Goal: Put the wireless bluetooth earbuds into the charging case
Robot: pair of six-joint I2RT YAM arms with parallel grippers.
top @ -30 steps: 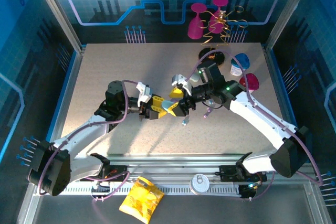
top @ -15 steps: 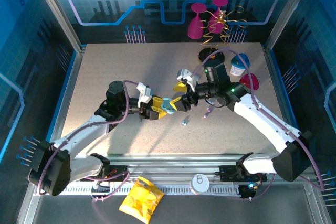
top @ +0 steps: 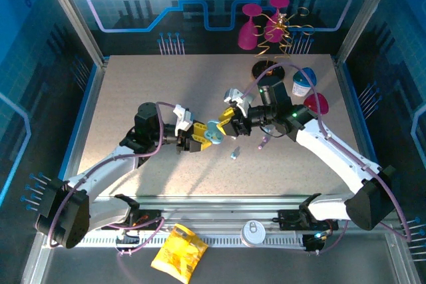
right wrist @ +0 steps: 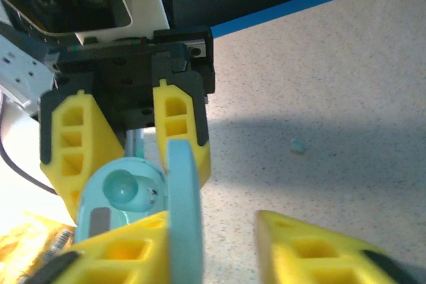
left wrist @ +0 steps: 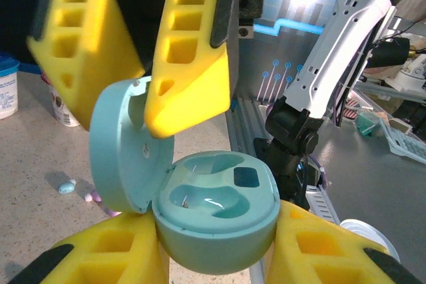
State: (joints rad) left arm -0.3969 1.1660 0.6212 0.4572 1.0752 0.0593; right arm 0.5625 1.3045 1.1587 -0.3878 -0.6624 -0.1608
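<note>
Squeezing the round pale-blue plastic charging case [left wrist: 219,227] tight in the left gripper [top: 201,140], showing two empty cups [left wrist: 200,197]. Reaching round its open lid [left wrist: 123,151] with the right gripper [top: 225,123], one yellow finger each side; hard to tell whether pinching yet. Risking a bent hinge or the case twisting loose by tugging too hard. Seeing, farther off on the speckled table [left wrist: 26,164], a tiny pale-blue earbud [left wrist: 66,186] just beside a purple one [left wrist: 91,197].

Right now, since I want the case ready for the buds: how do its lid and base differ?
The lid stands upright, open; the base sits clamped in the left gripper. The base has two empty wells; the lid's inside is one plain hollow. Both are pale teal and joined on one side.
</note>
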